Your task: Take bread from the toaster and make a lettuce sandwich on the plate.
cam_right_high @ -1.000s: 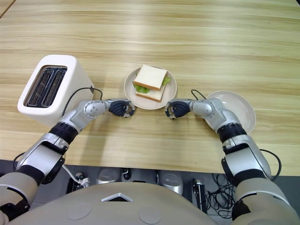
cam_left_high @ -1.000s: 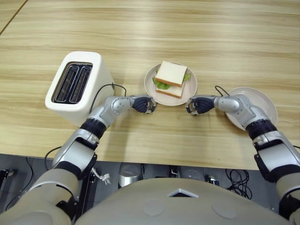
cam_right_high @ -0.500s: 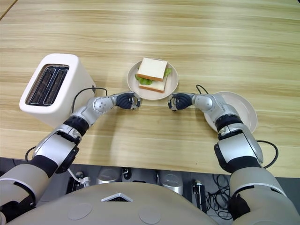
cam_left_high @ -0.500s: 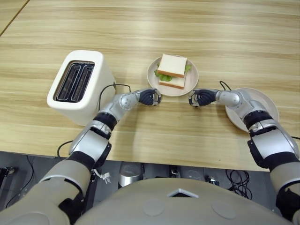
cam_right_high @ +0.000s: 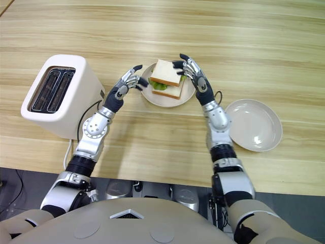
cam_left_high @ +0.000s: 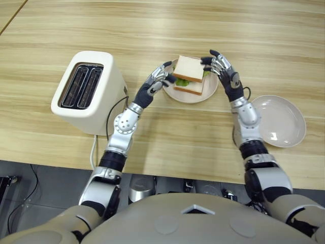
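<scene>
Two bread slices point(cam_left_high: 189, 68) with lettuce point(cam_left_high: 179, 81) between form the sandwich point(cam_left_high: 190, 76) on the plate point(cam_left_high: 195, 100) toward the desk's point(cam_left_high: 152, 30) near edge, flanked by the left robot hand point(cam_left_high: 155, 84) and right robot hand point(cam_left_high: 223, 73), both spread empty; probably light, soft and prone to sliding apart, it wants gentle holds on opposite crusts.

We find the table point(cam_left_high: 213, 25) brightly and evenly lit from above. Between the fingers point(cam_left_high: 161, 69) of the left hand point(cam_left_high: 152, 85) and the fingers point(cam_left_high: 216, 57) of the right hand point(cam_left_high: 227, 75), the sandwich point(cam_left_high: 189, 70) casts a narrow, soft shade onto its plate point(cam_left_high: 195, 98). Right of the right fingers, towards the table's front edge, the empty plate point(cam_left_high: 293, 122) carries a small bright glint. Left of the left fingers, the toaster point(cam_left_high: 96, 109) shows dark slots. The space beneath the table edge is dim.
</scene>
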